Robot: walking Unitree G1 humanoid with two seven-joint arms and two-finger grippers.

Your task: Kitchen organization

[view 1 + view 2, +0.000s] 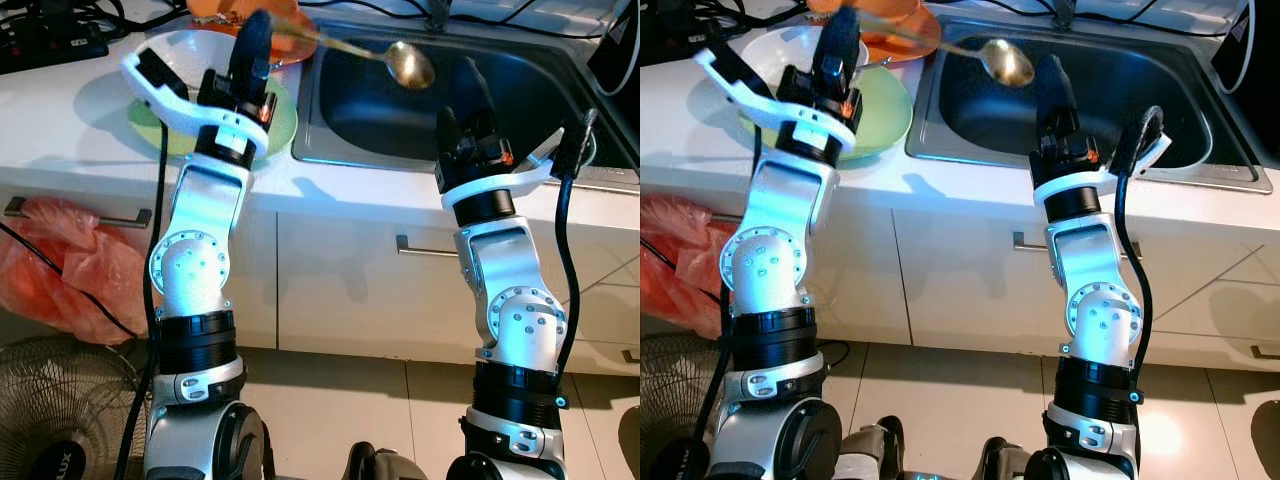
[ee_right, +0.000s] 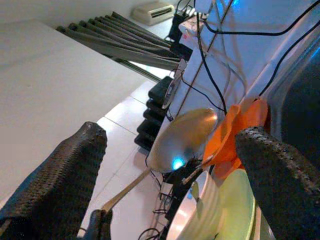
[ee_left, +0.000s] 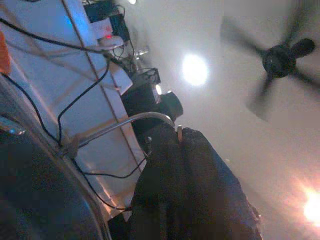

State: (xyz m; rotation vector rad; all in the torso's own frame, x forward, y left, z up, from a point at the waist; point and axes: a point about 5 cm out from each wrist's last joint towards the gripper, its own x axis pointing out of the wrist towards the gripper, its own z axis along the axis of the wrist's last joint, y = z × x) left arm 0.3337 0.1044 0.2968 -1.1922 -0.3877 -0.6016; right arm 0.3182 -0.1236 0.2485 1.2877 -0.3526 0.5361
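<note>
My left gripper (image 1: 254,38) is raised above the counter and shut on the handle of a golden spoon (image 1: 409,65). The handle runs rightward from it, and the spoon's bowl hangs in the air over the steel sink (image 1: 520,75). My right gripper (image 1: 463,106) stands open at the sink's front rim, below and a little right of the spoon's bowl, with nothing between its fingers. In the right wrist view the spoon (image 2: 184,138) shows beyond its two spread fingers (image 2: 60,175). Under the left arm lie a white bowl (image 1: 185,48) and a green plate (image 1: 283,125).
An orange bowl (image 1: 272,14) sits at the back of the counter next to the sink. A black power strip (image 1: 40,40) with cables lies far left. A red plastic bag (image 1: 65,265) hangs at the cabinet front, and a floor fan (image 1: 55,425) stands below it.
</note>
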